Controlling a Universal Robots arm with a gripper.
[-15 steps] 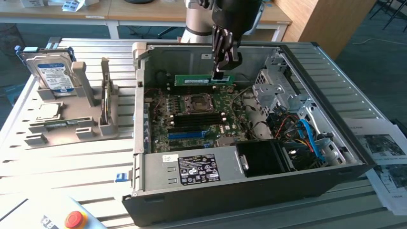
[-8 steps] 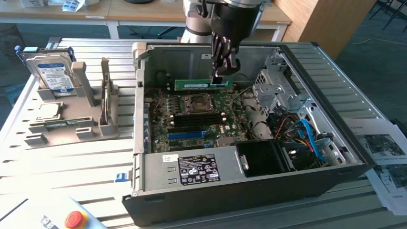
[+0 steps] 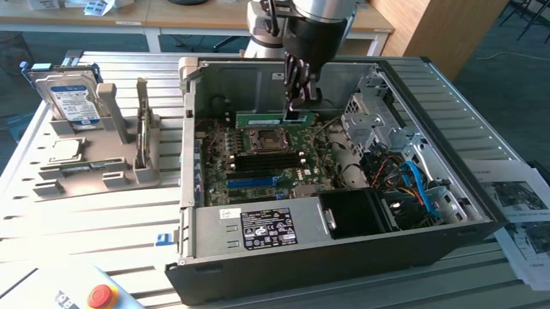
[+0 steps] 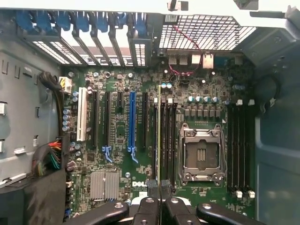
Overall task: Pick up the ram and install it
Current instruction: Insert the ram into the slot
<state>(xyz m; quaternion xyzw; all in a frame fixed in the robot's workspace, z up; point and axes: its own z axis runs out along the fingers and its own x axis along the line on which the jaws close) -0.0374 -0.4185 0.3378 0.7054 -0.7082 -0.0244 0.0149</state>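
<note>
Exterior view puts my gripper down inside the open case, jaws pinching the ram by its upper edge. I see the ram standing on edge and level, well above the motherboard, just on the near side of the socket. Through the wrist view it runs edge-on out from between the fingers, above the slots; whether it touches one I cannot tell. A hard drive stands on the exterior view's left, well apart.
</note>
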